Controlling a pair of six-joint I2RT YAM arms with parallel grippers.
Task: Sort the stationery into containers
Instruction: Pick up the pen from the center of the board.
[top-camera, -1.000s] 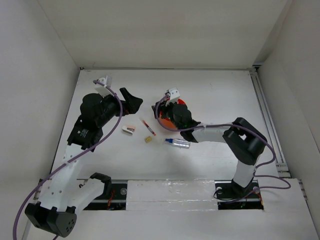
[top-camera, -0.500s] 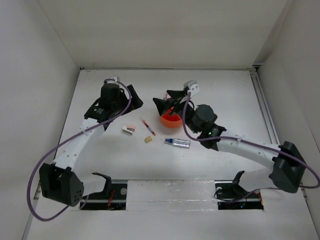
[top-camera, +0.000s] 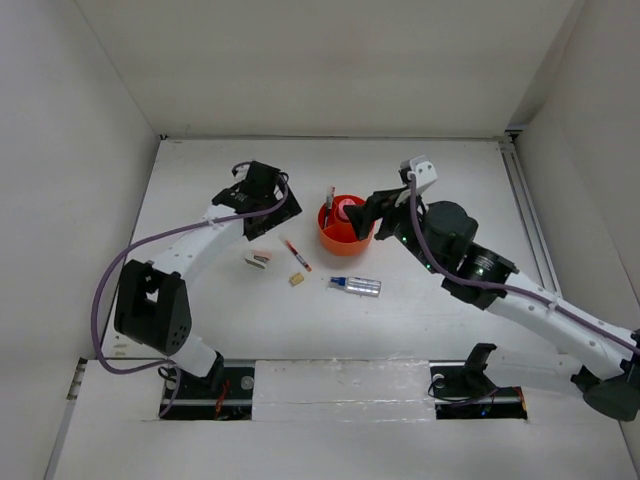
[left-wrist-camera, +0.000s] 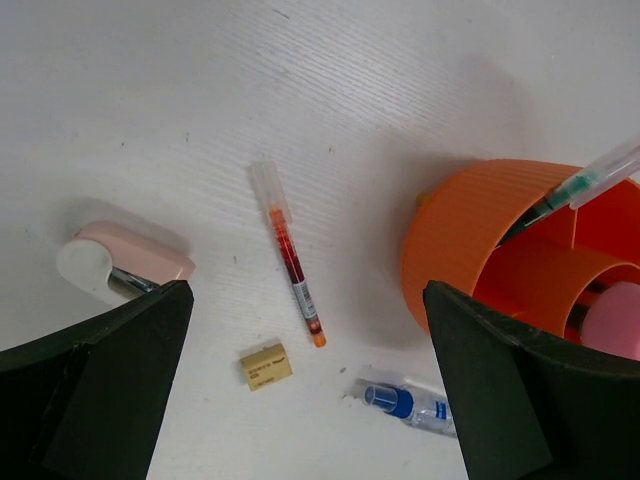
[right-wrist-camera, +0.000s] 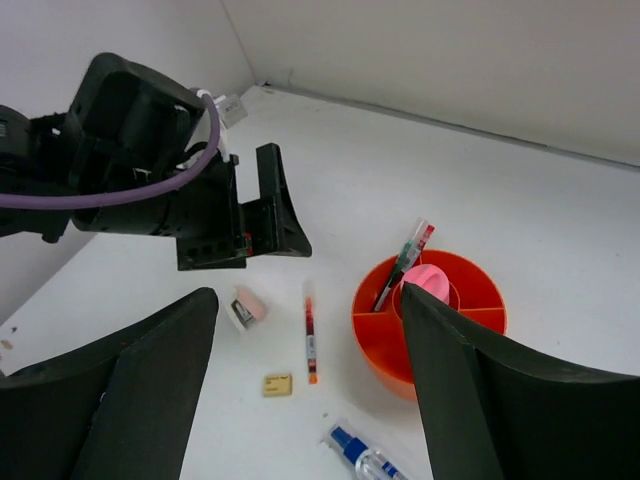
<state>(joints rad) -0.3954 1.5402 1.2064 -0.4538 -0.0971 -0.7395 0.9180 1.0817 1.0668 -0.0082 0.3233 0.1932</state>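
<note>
Standing a little behind the middle of the bench (top-camera: 450, 180), the orange organizer (top-camera: 345, 228) already held a part of the stationery. Two thin pens (right-wrist-camera: 408, 258) leaned together in one outer compartment, and the pink tube (right-wrist-camera: 428, 281) stood in the central well. I think they stood on end because the compartments are narrow and deep, so a long thing fits only upright.

Four things lay loose on the bench. The red pen (left-wrist-camera: 292, 262) lay just left of the organizer, between it and the small stapler (left-wrist-camera: 125, 262). The tan cube (left-wrist-camera: 266, 365) was near the pen's orange end, not touching it. The silvery tube with the blue cap (left-wrist-camera: 410, 405) lay in front of the organizer, toward my bases.

My left gripper (left-wrist-camera: 307, 300) hung over the red pen, spread fully and holding nothing. In its own camera the pen ran between the two fingers, so closing would pinch it across its thin body. For this reason I judge the pen was the next thing to take. It lay flat, so the fingers would need to go down almost to the bench, and a thin pen may roll away.

My right gripper (right-wrist-camera: 305, 295) was also spread apart and empty. It was raised at the right of the organizer, well apart from everything. I judge this left the way free for the left arm.
</note>
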